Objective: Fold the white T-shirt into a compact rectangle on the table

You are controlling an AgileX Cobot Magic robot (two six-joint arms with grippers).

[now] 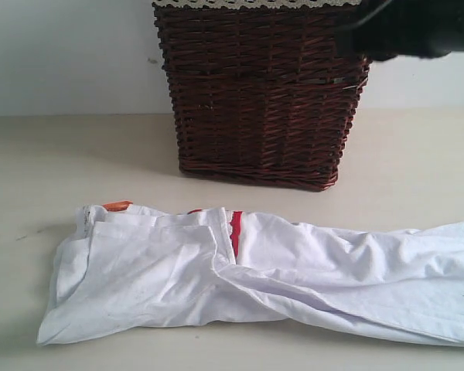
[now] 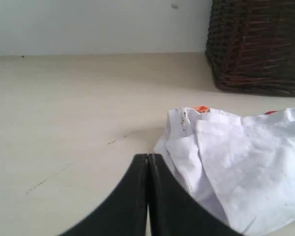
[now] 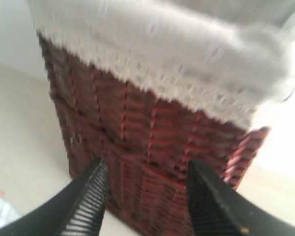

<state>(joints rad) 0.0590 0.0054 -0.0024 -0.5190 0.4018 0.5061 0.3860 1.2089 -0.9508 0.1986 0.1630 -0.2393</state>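
Observation:
The white T-shirt (image 1: 263, 278) lies crumpled lengthwise on the table (image 1: 62, 170), its collar end at the left with a small orange neck tag (image 1: 117, 205) and a strip of red band (image 1: 235, 232) showing in a fold. It runs off the right edge of the exterior view. In the left wrist view the T-shirt (image 2: 236, 167) lies just beside my left gripper (image 2: 148, 156), which is shut and empty above the table. My right gripper (image 3: 146, 169) is open and empty, raised in the air facing the basket; only a dark part of that arm (image 1: 417, 27) shows at the exterior view's top right.
A dark brown wicker basket (image 1: 263, 93) with a white lace-trimmed lining (image 3: 152, 59) stands behind the shirt at the table's middle. A pale wall rises behind the table. Small dark specks (image 2: 112, 141) mark the tabletop near the left gripper.

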